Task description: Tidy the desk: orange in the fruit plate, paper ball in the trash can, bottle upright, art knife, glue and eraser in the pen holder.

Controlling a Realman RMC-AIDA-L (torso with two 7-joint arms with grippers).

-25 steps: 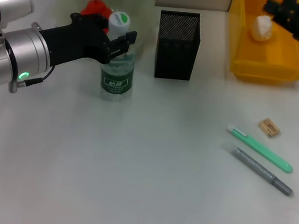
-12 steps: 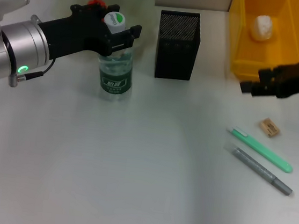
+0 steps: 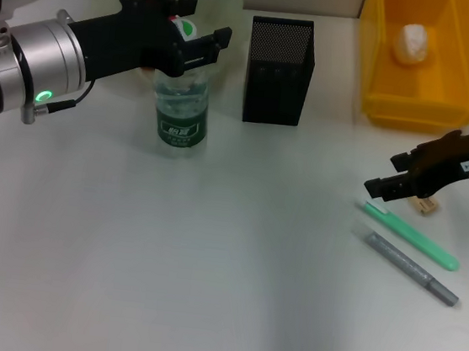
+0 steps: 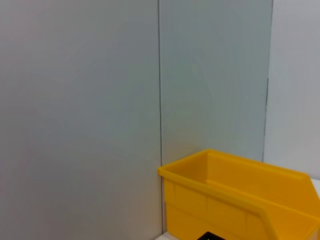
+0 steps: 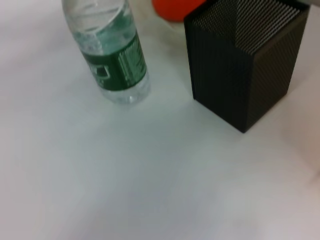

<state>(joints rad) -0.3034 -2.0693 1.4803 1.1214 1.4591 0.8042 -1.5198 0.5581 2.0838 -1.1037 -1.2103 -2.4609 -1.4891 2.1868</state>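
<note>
The yellow trash can (image 3: 421, 103) held the paper ball (image 3: 412, 41). The fruit plate (image 3: 229, 1) sat behind the upright bottle (image 3: 180, 106), beside the pen holder (image 3: 279, 70). The left gripper (image 3: 202, 29) hovered spread wide around its cap. The right gripper (image 3: 386, 186) hung over the eraser (image 3: 424, 204), its jaws open.
</note>
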